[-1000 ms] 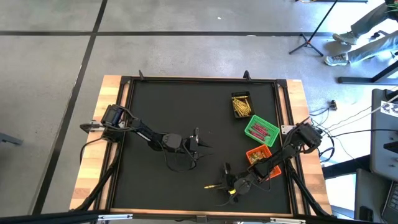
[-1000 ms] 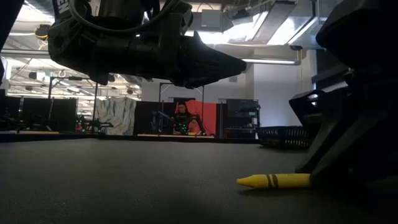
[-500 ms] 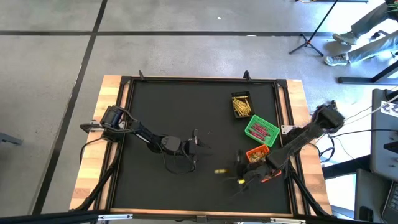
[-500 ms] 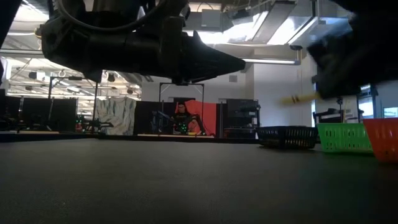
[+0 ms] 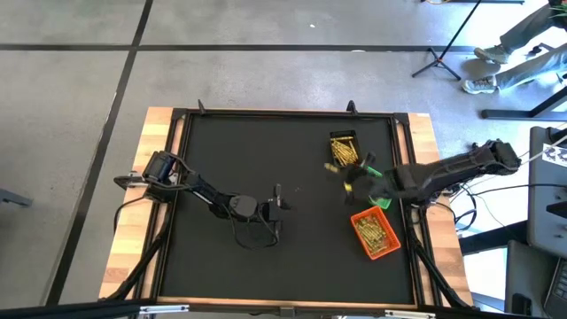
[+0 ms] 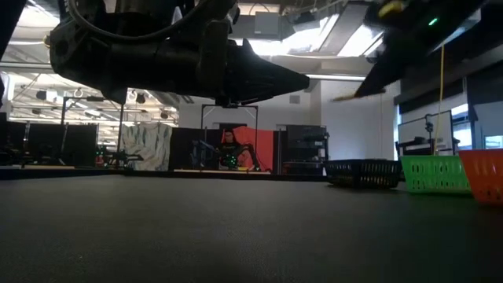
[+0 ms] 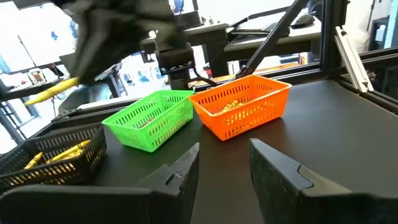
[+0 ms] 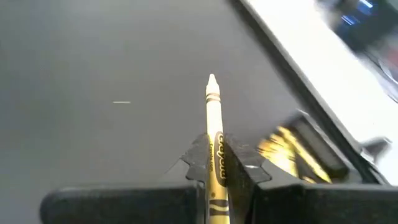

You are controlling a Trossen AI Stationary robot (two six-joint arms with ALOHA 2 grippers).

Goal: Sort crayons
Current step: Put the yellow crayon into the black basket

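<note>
A yellow crayon [image 8: 214, 149] is clamped between the fingers of the right gripper [image 8: 214, 163], tip pointing forward past the fingertips, and is carried in the air above the mat close to the black bin [image 5: 344, 150] and the green bin [image 5: 373, 187]. The step in hand appears to be the transport of one yellow crayon to its bin. The black bin already holds yellow crayons, so the next move likely calls for centring the gripper over that bin, lowering it, and parting the fingers. The orange bin [image 5: 375, 233] also holds yellowish crayons, so the intended target cannot be fixed with certainty. The left gripper [image 7: 224, 163] waits low over the middle of the black mat [image 5: 257, 151] with its fingers apart and nothing between them. Black print runs along the crayon's wrapper; it reads "Crayola".
</note>
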